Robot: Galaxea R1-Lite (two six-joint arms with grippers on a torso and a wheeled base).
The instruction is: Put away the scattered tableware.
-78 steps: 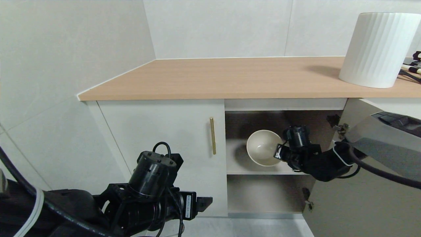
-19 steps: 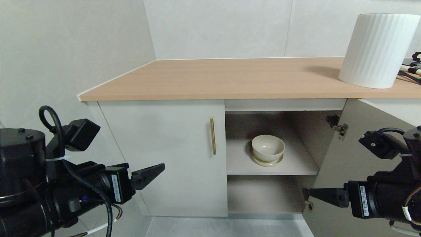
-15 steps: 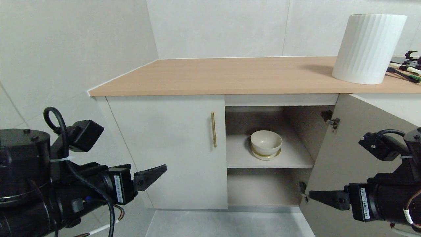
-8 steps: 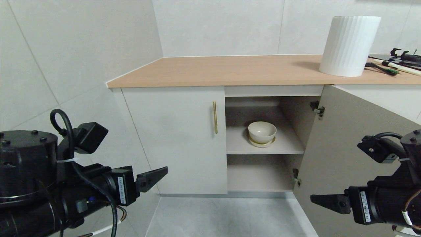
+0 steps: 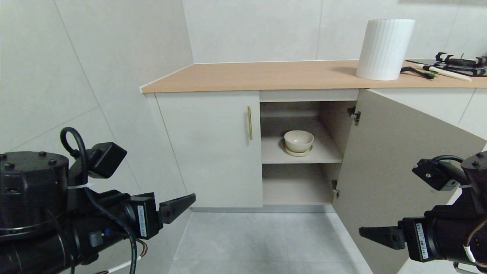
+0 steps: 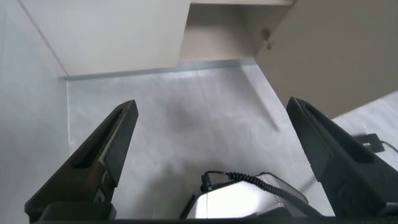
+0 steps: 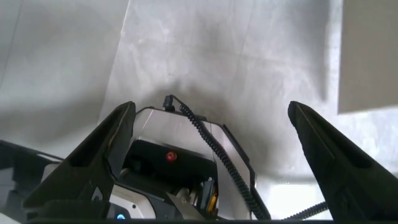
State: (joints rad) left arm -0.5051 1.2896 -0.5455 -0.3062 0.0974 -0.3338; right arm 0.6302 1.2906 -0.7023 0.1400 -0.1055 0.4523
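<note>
Ceramic, so judging the bowl [image 5: 299,140] slick and chippable, favouring a rim pinch; seeing left end effector [image 6: 209,106], right end effector [image 7: 211,107] spread wide, empty.

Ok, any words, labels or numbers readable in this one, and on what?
Left sticker, on the left gripper: print too small to read.
Right sticker, on the right gripper: print too small to read.
Bowl, white ribbed container, closed cabinet door: no text.

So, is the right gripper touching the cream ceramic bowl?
Apart. The head view shows the cream ceramic bowl on the cupboard shelf, the right gripper well clear in front.
</note>
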